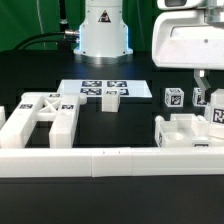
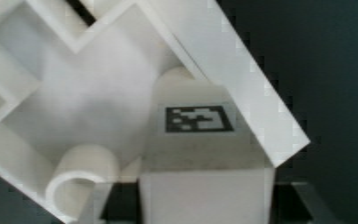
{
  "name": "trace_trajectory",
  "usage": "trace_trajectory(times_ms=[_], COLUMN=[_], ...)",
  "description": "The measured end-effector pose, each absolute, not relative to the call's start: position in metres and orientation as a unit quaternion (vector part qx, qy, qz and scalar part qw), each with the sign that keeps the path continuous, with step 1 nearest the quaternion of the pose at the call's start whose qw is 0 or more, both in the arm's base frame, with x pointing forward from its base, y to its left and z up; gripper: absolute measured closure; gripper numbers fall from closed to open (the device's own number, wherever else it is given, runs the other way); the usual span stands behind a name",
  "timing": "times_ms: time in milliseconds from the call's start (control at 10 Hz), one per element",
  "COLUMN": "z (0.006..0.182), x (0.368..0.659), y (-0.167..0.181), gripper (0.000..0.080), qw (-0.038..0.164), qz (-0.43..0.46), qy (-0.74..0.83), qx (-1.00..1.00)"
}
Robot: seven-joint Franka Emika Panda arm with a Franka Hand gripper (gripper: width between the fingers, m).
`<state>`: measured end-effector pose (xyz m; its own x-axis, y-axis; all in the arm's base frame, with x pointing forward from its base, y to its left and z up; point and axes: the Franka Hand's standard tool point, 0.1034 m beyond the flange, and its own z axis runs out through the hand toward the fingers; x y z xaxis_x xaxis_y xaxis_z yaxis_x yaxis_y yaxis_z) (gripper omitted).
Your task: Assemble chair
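Your pincer is hanging at three o'clock in the exterior view, among the chair's small legs. It is standing about a third open, and it is most likely gripping something. The cross-braced frame is lying at nine o'clock on the table.

White rounded arm base, black cables behind, boxy white hand, dark fingers

- Exterior view: low, over the long white rail, facing the arm's base across the black table; moderately near.
- Wrist view: very close on 1 tagged white chair part.
- Overlap: cannot tell.
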<state>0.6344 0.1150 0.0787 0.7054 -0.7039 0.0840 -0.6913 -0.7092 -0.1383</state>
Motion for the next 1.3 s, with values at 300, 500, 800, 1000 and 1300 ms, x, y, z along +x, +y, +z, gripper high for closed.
trace_trajectory(times_ms=[300,500,800,1000,1300], z=[0.0787,0.0794,0.0797,0.0795,0.0801], x=[0.6333,0.6324,0.632,0.632,0.632], y=[0.115,0.1187,0.1198,0.1198,0.1215], gripper=[0.0514,0.0512,0.0512,0.0398,0.0157], qw=[0.068,0.069,0.072,0.072,0.068], qz=[-0.051,-0.043,-0.032,-0.034,-0.039], qy=[0.552,0.618,0.674,0.647,0.567], qx=[-0.829,-0.782,-0.735,-0.759,-0.82])
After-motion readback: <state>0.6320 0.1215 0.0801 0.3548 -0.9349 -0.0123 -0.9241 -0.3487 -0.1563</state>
